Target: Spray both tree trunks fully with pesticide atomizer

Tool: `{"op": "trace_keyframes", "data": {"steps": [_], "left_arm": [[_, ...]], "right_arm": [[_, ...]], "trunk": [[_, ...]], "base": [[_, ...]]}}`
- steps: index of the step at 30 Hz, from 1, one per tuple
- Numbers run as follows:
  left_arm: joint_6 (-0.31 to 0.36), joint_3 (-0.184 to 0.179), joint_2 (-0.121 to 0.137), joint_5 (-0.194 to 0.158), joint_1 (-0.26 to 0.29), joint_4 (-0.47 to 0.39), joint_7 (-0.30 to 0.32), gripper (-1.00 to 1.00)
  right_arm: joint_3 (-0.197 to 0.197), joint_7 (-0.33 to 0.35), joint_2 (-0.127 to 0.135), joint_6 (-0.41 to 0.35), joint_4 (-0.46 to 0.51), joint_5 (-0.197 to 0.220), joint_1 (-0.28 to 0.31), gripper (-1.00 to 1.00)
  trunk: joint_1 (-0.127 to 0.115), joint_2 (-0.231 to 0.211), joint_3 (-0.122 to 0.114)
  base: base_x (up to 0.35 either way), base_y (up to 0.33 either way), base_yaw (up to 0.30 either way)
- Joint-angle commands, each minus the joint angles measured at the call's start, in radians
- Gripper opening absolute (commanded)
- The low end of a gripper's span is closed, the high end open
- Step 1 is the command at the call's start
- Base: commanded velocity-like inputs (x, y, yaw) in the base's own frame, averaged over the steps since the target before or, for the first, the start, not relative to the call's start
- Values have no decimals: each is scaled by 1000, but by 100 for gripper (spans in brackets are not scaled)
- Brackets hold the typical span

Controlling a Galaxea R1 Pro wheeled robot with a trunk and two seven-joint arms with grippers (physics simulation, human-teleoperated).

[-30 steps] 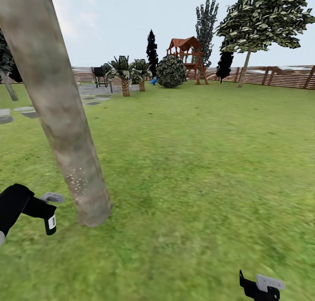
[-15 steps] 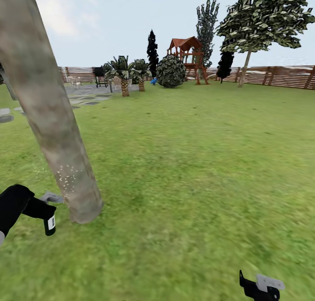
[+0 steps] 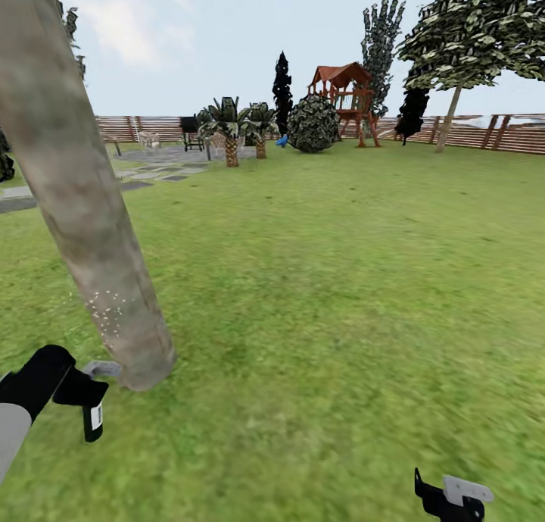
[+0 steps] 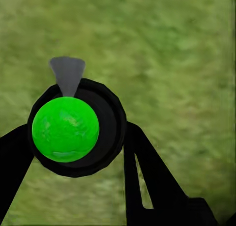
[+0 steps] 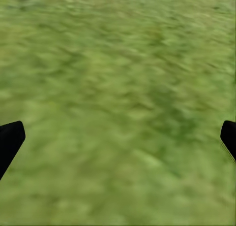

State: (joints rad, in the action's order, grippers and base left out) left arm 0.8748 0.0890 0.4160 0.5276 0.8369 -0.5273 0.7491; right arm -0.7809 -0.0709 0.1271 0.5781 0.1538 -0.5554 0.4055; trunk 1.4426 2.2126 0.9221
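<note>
Two arms low in the head view. Left gripper (image 3: 89, 401) at lower left, clamped on the pesticide atomizer (image 3: 94, 421): dark bottle, white label, hanging below the black fingers, just beside the base of the tree trunk (image 3: 79, 196). That trunk is thick, mottled grey-brown, leaning from upper left down to the grass, with a patch of small white specks (image 3: 106, 314) near its foot. In the left wrist view the atomizer (image 4: 73, 127) sits between the two black fingers (image 4: 147, 172), seen from above as a dark ring with a bright green disc in it and a grey cone at its edge; grass behind.

Right gripper (image 3: 453, 499) at bottom right edge of the head view, black with a pale grey piece; in the right wrist view its fingertips (image 5: 10, 140) stand wide apart at either edge, nothing between, over blurred grass.

Ground: green lawn (image 3: 341, 279) fills most of the frame. Pale grey stone slabs (image 3: 151, 175) at mid-left. Brown slat fence (image 3: 492, 132) runs along the back. Second big tree (image 3: 477, 29) at upper right with a ragged green crown. Centre back: red-roofed wooden play tower (image 3: 344, 98), round bush (image 3: 313, 124), two small palms (image 3: 242, 124), narrow black tree (image 3: 282, 86). Sky pale blue with cloud.
</note>
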Motion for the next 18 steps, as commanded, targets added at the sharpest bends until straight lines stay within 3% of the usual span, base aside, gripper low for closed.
{"op": "trace_keyframes", "data": {"steps": [1, 3, 6, 10, 12, 15, 18], "left_arm": [[-3, 10, -1, -9, 1, 4, -13, -100], [-26, 16, -2, -41, 1, 25, -73, -100], [-67, 20, -2, -55, 1, 83, -140, -100], [-95, 22, -3, -60, 1, 123, -171, -100], [-100, 24, -3, -87, 1, 163, -174, -100], [-117, 24, -17, -236, -1, 201, -249, -100], [-181, 25, -52, -294, -16, 247, -354, -100]], "right_arm": [[-3, -7, 0, 3, -2, -11, 1, 100], [-4, -7, 0, 2, -2, -11, 1, 100], [-3, -7, 0, 2, -2, -11, 1, 100], [-3, -7, 0, 2, -2, -11, 1, 100], [-3, -7, 0, 2, -3, -11, 1, 100], [-3, -7, 0, 1, -3, -11, 1, 100], [-3, -7, 0, 0, -3, -11, 1, 100]], "trunk": [[0, 0, 1], [0, 0, 1], [0, 0, 1], [0, 0, 1], [0, 0, 1], [0, 0, 1], [0, 0, 1]], "base": [[237, -195, 0], [238, -194, 0], [218, -174, 0], [54, -41, 93], [6, -5, 245], [2, -1, 269], [0, 0, 159]]}}
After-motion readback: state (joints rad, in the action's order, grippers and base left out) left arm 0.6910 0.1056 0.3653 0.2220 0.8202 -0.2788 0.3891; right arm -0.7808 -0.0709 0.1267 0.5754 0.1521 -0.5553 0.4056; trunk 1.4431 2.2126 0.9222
